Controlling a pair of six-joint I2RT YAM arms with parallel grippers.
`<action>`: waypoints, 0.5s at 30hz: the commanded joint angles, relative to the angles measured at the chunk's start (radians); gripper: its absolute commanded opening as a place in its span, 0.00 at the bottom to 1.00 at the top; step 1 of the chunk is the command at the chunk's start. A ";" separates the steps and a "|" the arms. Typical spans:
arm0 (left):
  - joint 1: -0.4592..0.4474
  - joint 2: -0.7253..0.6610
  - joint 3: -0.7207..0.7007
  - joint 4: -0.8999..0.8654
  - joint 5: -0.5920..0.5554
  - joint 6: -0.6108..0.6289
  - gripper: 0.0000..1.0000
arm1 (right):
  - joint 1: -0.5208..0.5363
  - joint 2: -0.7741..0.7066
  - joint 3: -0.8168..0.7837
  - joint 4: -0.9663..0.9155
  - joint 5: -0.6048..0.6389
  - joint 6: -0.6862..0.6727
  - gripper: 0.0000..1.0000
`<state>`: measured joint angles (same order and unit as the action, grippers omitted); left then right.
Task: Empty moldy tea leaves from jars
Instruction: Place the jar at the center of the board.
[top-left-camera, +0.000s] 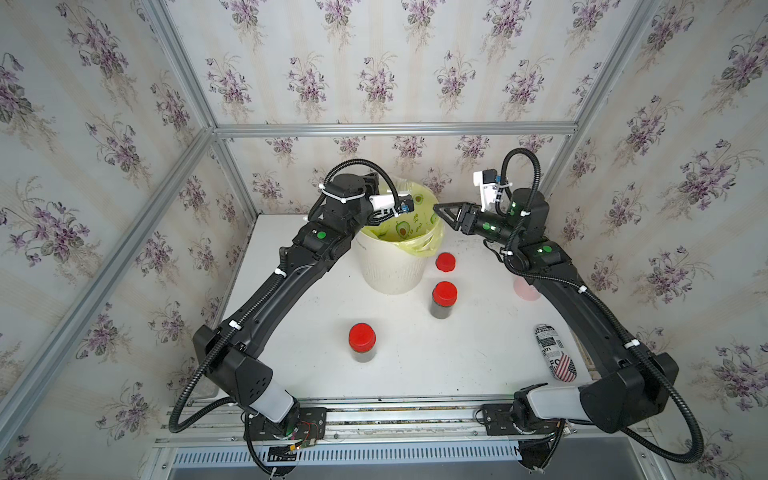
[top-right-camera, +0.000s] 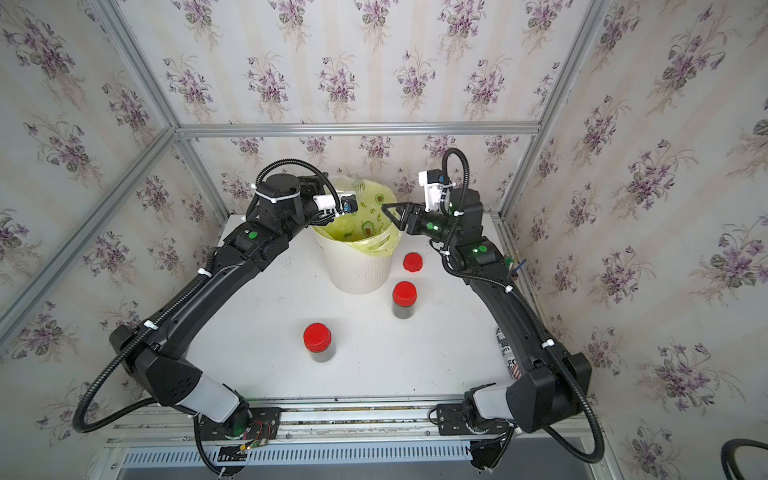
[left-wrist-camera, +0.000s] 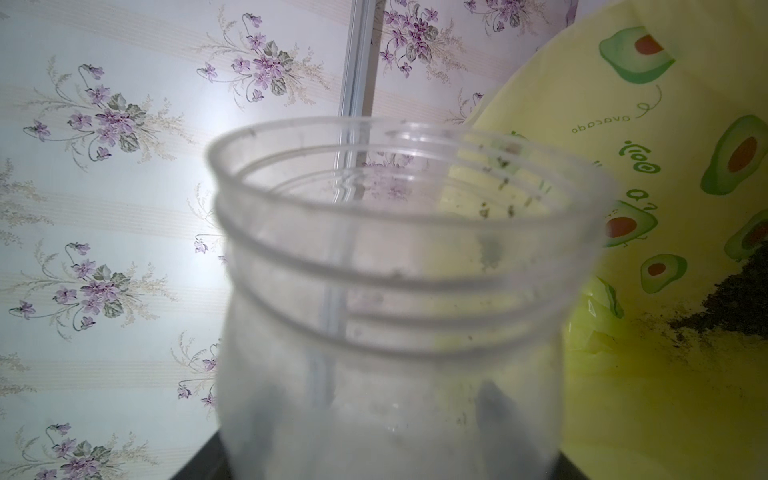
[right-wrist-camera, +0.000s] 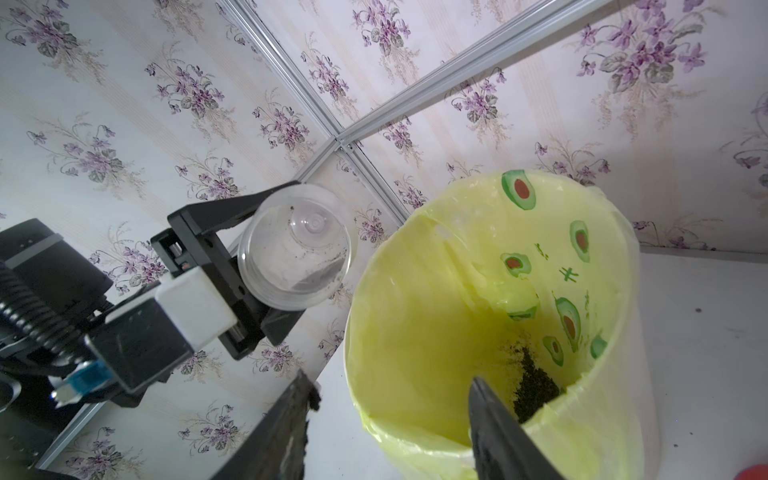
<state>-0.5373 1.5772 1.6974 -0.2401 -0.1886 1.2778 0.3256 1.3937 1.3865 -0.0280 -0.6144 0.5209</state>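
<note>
— Up by the far rim of the bin (top-left-camera: 390, 274), clear of the worktop (top-left-camera: 316, 374), your left tool (right-wrist-camera: 293, 257) is clamped on the open jar (left-wrist-camera: 390, 257), fingers pinching its clear body from both sides.
— Its long axis runs across those fingers, threaded mouth turned toward your right tool. How steeply it tips, I cannot tell.
— Inside you have only specks; the tea leaves (right-wrist-camera: 534, 386) lie as a dark heap in the yellow bag (right-wrist-camera: 436, 311).
— Your right tool (right-wrist-camera: 388, 378) sits at the bin's right rim, fingers partly apart, nothing between them, crumbs stuck to one.
— On the worktop, the loose red cap (top-left-camera: 445, 262) lies just beside the bin. The farther capped jar (top-left-camera: 444, 301) and nearer capped jar (top-left-camera: 363, 345) stand upright, caps up, dark inside.
</note>
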 joint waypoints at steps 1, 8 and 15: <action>0.002 -0.006 -0.013 0.060 0.027 -0.012 0.62 | 0.022 0.047 0.063 -0.003 0.025 -0.013 0.59; 0.001 -0.012 -0.025 0.073 0.036 -0.015 0.62 | 0.064 0.148 0.198 -0.028 0.020 -0.029 0.58; 0.001 -0.018 -0.029 0.074 0.054 -0.011 0.62 | 0.094 0.204 0.249 -0.040 0.023 -0.042 0.57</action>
<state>-0.5373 1.5650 1.6653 -0.2146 -0.1524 1.2713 0.4137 1.5848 1.6196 -0.0753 -0.5945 0.4900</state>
